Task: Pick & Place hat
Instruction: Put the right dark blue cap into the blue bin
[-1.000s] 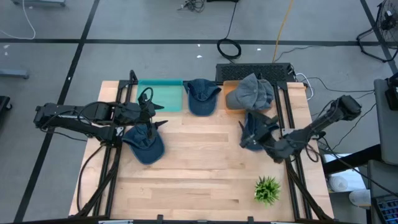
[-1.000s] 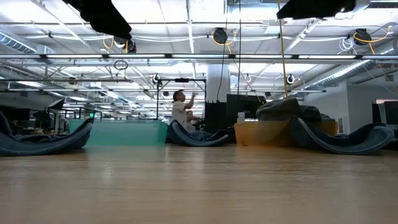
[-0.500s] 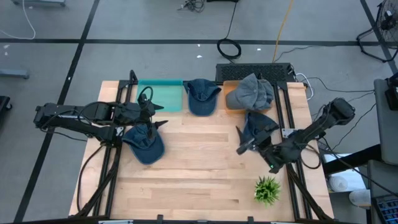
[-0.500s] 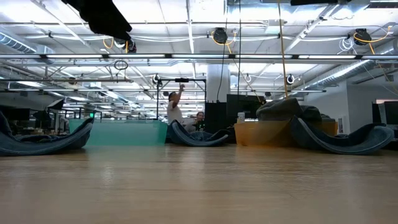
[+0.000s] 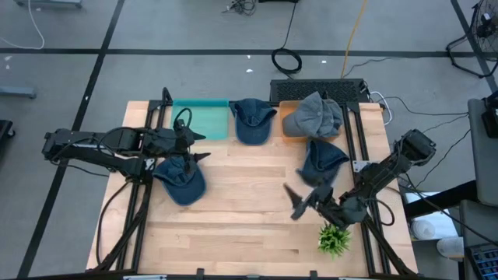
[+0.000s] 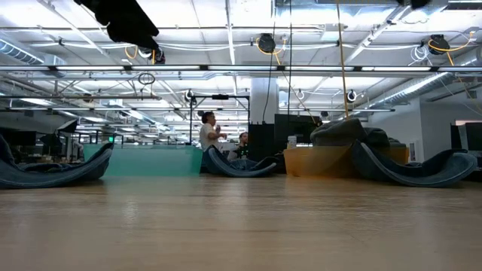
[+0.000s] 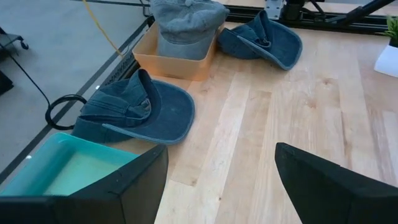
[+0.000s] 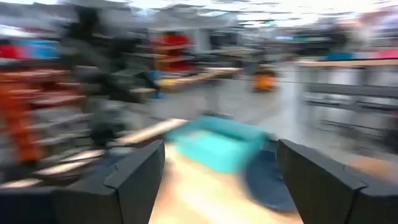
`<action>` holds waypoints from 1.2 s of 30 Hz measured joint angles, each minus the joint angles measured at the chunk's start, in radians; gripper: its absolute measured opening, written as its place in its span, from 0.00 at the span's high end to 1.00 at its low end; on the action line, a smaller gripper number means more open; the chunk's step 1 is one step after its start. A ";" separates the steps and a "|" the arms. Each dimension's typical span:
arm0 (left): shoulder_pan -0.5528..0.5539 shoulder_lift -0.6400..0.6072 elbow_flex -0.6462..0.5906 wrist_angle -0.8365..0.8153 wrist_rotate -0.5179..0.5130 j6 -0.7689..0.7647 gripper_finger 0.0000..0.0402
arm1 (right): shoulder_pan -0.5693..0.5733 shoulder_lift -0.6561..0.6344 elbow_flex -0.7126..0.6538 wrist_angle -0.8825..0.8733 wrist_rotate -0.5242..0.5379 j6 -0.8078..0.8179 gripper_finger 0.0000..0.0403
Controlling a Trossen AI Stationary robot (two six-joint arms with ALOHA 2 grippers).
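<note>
High view: right claw (spread, empty) stretches low beside plant.

Two dark fingers low at seven and five o'clock, set wide apart. Between them, at centre, a blurred teal tray on a pale wooden table; a dark blue hat beside it toward four o'clock. Beyond, streaked shelving, unreadable.

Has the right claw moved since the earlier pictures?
Yes. The right claw, open and empty, has swung away from the dark blue denim cap towards the small green potted plant.
</note>
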 joint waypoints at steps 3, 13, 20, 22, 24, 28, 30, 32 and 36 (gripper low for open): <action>0.000 0.000 0.000 0.000 0.000 0.000 0.24 | -0.005 0.000 0.055 -0.035 -0.088 -0.078 0.27; 0.000 0.000 0.000 0.000 0.000 -0.002 0.27 | -0.080 0.001 0.365 -0.217 0.157 -0.581 0.27; 0.000 0.000 0.000 0.000 0.000 0.023 0.28 | -0.185 -0.024 0.393 -0.409 0.158 -0.747 0.27; 0.000 0.000 0.000 0.000 0.001 0.028 0.27 | -0.220 -0.037 0.393 -0.598 0.156 -0.728 0.27; 0.000 0.000 0.000 -0.008 0.001 0.027 0.28 | -0.258 -0.041 0.393 -0.772 0.154 -0.717 0.27; 0.000 0.000 0.000 -0.041 0.002 0.023 0.29 | -0.336 -0.043 0.393 -0.928 0.157 -0.714 0.27; 0.000 0.000 0.000 -0.053 0.002 0.021 0.29 | -0.368 -0.043 0.393 -0.889 0.157 -0.713 0.27; 0.000 0.000 0.000 -0.062 0.004 0.016 0.30 | -0.389 -0.044 0.393 -0.827 0.157 -0.709 0.27; 0.000 0.000 0.000 -0.063 0.034 0.009 0.28 | -0.403 -0.045 0.391 -0.810 0.114 -0.640 0.27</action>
